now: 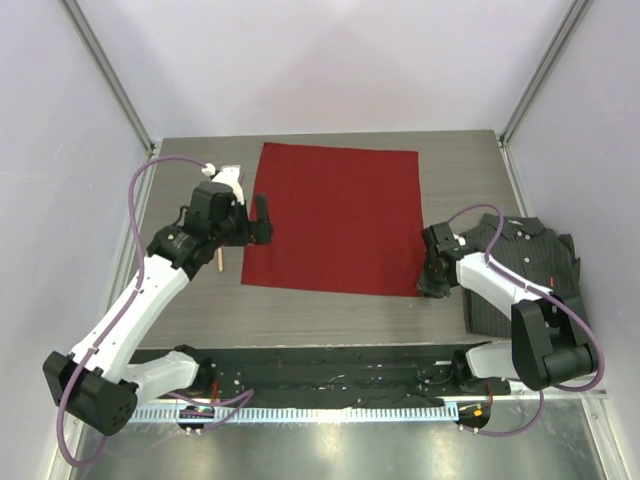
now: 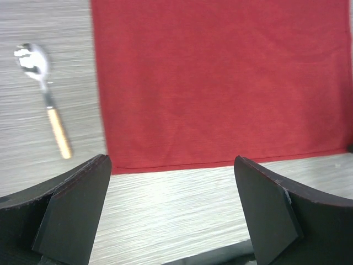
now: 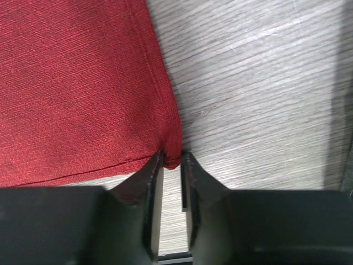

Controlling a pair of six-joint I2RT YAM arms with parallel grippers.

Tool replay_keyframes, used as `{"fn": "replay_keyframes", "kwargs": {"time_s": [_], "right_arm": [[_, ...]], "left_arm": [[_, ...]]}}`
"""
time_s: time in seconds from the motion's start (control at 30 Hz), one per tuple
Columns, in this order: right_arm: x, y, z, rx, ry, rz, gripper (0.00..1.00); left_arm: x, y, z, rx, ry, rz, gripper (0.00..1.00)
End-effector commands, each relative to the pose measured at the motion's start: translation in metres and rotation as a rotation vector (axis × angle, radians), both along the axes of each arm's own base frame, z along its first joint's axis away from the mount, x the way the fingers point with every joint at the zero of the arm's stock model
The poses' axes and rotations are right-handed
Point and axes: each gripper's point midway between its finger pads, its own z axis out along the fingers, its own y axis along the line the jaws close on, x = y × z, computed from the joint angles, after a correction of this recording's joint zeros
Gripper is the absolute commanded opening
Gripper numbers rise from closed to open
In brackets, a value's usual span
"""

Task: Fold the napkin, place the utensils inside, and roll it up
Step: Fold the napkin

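The red napkin (image 1: 335, 220) lies flat and unfolded on the wooden table. My right gripper (image 1: 432, 282) is at its near right corner, and in the right wrist view the gripper (image 3: 172, 157) is shut on that corner of the napkin (image 3: 77, 88). My left gripper (image 1: 262, 222) is open and empty, high above the napkin's left edge. In the left wrist view the gripper (image 2: 171, 163) has its jaws wide apart over the napkin's (image 2: 220, 83) edge. A utensil (image 2: 51, 113), a spoon with a pale wooden handle, lies left of the napkin. Only its handle tip (image 1: 219, 260) shows in the top view.
A dark pinstriped shirt (image 1: 525, 270) lies folded at the table's right, under my right arm. A small white piece (image 1: 228, 177) shows beyond my left wrist near the back left. Pale walls and metal posts stand round the table (image 1: 330, 315).
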Motion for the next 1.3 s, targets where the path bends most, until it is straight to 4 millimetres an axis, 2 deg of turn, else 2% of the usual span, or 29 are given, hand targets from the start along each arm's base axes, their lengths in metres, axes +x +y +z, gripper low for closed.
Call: {"fn": "replay_keyframes", "kwargs": {"time_s": [0.0,0.07,0.17,0.33,0.37,0.53,0.67,0.77,1.07,1.27], "right_arm": [[0.001,-0.004,-0.006,-0.026,0.011,-0.026,0.16],[0.002,-0.005,-0.002,-0.031,0.006,-0.023,0.11],[0.006,-0.006,0.014,-0.034,-0.037,-0.027,0.01],[-0.001,-0.011,0.042,-0.035,-0.086,-0.044,0.01],[0.0,-0.007,0.044,-0.01,-0.09,-0.044,0.01],[-0.01,-0.01,0.061,-0.014,-0.078,-0.073,0.01],[-0.009,-0.008,0.091,0.013,-0.129,-0.086,0.01],[-0.014,-0.015,0.105,-0.018,-0.118,-0.095,0.01],[-0.043,-0.037,0.131,-0.099,-0.104,-0.155,0.01],[-0.052,-0.039,0.141,-0.078,-0.134,-0.183,0.01]], "left_arm": [[-0.005,0.022,-0.002,0.124,-0.036,0.005,1.0],[-0.005,0.025,-0.002,0.13,-0.046,0.019,1.0],[-0.005,0.028,-0.006,0.137,-0.049,0.028,1.0],[-0.006,0.029,-0.013,0.142,-0.037,0.038,1.0],[-0.007,0.03,-0.013,0.141,-0.037,0.041,1.0],[-0.008,0.03,-0.008,0.125,-0.054,0.044,1.0],[-0.01,0.03,-0.006,0.117,-0.061,0.043,1.0],[-0.012,0.028,-0.004,0.104,-0.066,0.038,1.0],[-0.017,0.023,0.007,0.052,-0.1,0.016,1.0],[-0.021,0.019,0.008,0.025,-0.102,-0.004,1.0]]}}
